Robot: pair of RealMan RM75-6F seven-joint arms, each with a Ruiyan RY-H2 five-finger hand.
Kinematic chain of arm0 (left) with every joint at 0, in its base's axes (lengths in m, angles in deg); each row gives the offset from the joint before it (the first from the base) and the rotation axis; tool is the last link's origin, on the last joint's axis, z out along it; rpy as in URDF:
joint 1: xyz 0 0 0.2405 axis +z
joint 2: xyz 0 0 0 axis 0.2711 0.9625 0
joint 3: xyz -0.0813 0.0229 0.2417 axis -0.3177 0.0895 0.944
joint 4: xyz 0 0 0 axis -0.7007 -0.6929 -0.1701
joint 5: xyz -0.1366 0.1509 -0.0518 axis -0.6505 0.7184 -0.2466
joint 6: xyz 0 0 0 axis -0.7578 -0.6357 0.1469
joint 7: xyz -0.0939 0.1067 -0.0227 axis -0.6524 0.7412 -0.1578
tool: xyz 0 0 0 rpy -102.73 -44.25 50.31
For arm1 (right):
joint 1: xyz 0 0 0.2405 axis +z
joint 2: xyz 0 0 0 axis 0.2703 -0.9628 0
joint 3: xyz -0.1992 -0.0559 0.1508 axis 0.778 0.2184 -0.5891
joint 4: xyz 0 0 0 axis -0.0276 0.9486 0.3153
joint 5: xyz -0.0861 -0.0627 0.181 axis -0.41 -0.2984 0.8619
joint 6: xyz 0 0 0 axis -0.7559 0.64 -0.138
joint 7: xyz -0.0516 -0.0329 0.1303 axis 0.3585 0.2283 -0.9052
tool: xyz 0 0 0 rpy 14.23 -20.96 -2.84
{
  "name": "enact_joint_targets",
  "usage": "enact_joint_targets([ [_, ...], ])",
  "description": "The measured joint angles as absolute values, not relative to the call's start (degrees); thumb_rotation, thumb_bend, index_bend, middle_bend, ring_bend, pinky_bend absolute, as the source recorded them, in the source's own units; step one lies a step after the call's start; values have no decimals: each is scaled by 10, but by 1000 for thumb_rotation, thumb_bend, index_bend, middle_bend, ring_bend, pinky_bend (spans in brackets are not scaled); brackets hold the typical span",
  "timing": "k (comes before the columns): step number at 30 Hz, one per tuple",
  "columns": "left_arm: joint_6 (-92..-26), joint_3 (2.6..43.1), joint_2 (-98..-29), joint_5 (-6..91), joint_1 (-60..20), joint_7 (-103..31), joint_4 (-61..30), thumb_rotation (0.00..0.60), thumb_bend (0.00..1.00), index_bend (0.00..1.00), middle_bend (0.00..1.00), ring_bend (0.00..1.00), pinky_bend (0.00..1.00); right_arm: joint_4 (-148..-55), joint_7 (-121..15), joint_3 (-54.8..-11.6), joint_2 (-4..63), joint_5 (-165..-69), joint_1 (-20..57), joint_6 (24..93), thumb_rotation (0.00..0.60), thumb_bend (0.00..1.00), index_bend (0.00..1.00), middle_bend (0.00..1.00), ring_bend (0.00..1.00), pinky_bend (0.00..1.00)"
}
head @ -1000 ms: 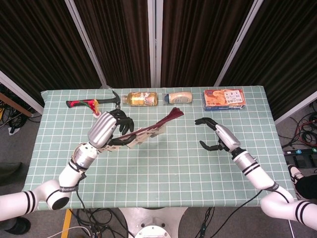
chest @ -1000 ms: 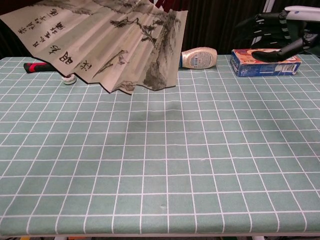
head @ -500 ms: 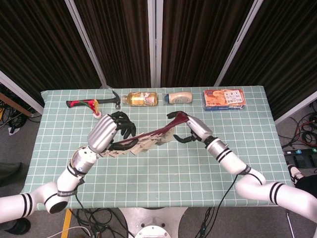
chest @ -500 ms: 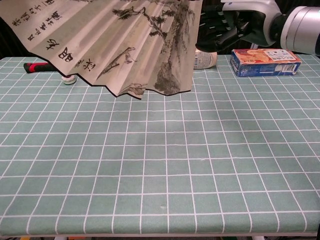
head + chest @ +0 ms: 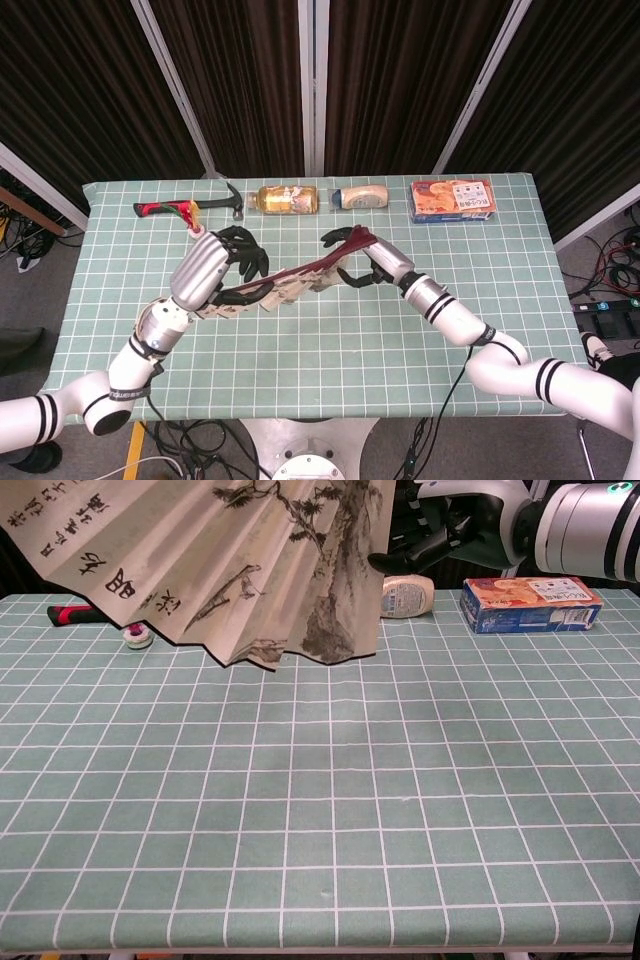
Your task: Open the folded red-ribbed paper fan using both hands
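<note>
We see our left hand (image 5: 212, 268) gripping the red-ribbed paper fan with ink painting (image 5: 250, 570) by its outer paper end, lifted above the green checked tablecloth (image 5: 340, 330). Our right hand (image 5: 368, 262) pinches the fan's far red rib. Dark pleated curtains (image 5: 400, 80) hang behind the table.

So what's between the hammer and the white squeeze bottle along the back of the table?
In the head view, an amber bottle lies on its side between the hammer and the white bottle.
</note>
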State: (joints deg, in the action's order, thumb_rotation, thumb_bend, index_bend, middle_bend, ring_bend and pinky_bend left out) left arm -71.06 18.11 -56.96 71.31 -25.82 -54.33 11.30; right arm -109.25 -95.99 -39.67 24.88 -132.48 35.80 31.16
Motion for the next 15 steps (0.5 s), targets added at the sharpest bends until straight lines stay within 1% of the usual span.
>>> enact_joint_targets([
  [5,-714,180,-564,721,-256,-573,122,600,368,723,759,716,461,-1089,-1010,-393,238,-1351,369,298,600,430,303,278,95,114],
  [9,-718,179,-564,729,-256,-596,125,600,375,723,760,716,469,-1074,-1055,-385,232,-1385,379,297,600,453,386,323,131,113],
  [12,-719,179,-562,739,-257,-607,128,600,375,723,760,716,470,-1059,-1084,-378,233,-1402,387,302,600,489,484,395,177,123],
  [14,-718,179,-561,740,-258,-609,130,600,374,723,759,716,469,-1047,-1098,-372,237,-1410,391,311,600,539,565,459,221,144],
  [15,-717,180,-561,741,-258,-610,131,600,375,723,758,716,470,-1042,-1101,-370,239,-1413,393,315,600,553,588,477,233,150],
])
